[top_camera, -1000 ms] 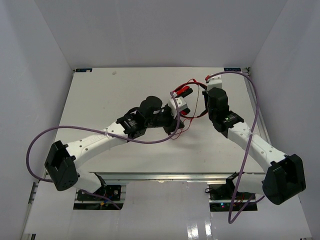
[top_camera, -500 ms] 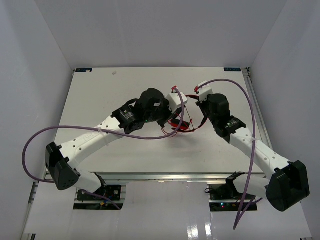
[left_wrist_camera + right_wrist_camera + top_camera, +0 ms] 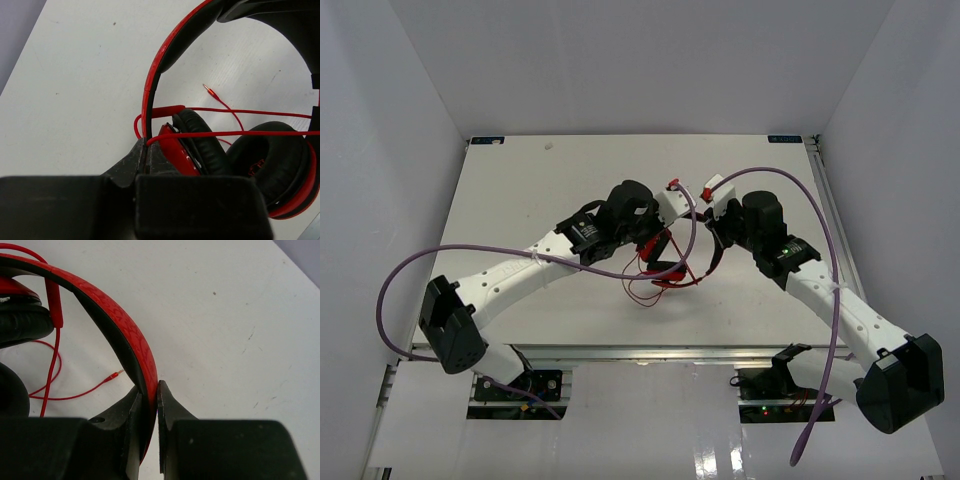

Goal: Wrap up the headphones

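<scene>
**Inspector:** Item, and where?

**Clerk:** Headphones. The middle of the table lies beneath the headband. They are lifted off the table.

**Inspector:** Headband, construction?

**Clerk:** A broad curved band. The outer face is red with a fine pebbled pattern, and the inner lining is smooth black.

**Inspector:** Earcups?

**Clerk:** Two, side by side inside the headband's arc. They are round, with glossy red shells and thick black ring cushions, padded and faintly wrinkled.

**Inspector:** Cord?

**Clerk:** The cord is thin and red, with a thicker red sleeve close beside the headband. One run crosses both earcups in a straight line, and slack loops hang under the headband. The plug is a small metal-tipped pin lying inside the headband's arc.

**Inspector:** Left gripper?

**Clerk:** The left gripper has matte black wedge-shaped fingers, pressed fully together. They pinch the cord right against the headband's red edge.

**Inspector:** Right gripper?

**Clerk:** The right gripper has the same black fingers, clamped across the headband itself — one on the red face, one on the black lining, parted only by the band's thickness.

**Inspector:** Table surface?

**Clerk:** Flat and matte white — a few dark specks and faint scuffs around the headband.
</scene>
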Action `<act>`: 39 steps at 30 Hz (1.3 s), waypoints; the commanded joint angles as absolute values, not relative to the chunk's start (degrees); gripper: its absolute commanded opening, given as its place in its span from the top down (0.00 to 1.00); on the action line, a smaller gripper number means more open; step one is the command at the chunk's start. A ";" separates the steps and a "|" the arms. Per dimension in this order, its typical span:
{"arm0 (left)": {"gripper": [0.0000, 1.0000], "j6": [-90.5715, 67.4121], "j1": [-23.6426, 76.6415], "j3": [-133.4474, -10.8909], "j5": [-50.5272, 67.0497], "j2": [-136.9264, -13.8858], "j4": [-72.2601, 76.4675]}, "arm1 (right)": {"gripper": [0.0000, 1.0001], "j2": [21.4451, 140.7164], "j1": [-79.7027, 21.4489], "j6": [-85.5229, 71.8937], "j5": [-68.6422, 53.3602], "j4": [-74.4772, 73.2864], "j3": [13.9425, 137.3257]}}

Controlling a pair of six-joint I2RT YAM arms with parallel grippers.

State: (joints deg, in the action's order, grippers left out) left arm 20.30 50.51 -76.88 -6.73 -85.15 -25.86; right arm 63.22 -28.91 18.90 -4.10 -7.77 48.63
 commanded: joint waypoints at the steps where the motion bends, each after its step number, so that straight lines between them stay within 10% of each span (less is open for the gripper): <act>1: 0.87 22.72 47.86 -71.93 -11.87 -79.16 -15.85 | 0.92 60.73 -29.36 14.87 -16.85 -11.59 52.90; 21: 0.64 18.15 42.33 -59.66 -3.67 -68.85 -10.14 | 0.92 62.67 -26.39 9.75 -22.67 -15.12 57.66; 29: 0.91 15.21 41.48 -62.84 3.32 -66.80 -10.77 | 0.92 62.97 -26.41 11.07 -11.38 -13.58 57.04; 39: 0.98 10.75 41.47 -68.51 13.05 -66.05 -16.37 | 0.92 63.07 -26.44 11.15 1.97 -8.48 55.80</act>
State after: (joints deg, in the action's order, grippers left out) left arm 12.72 42.32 -64.72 9.70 -68.27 -13.72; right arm 63.86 -26.64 10.99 -2.64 -13.31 54.13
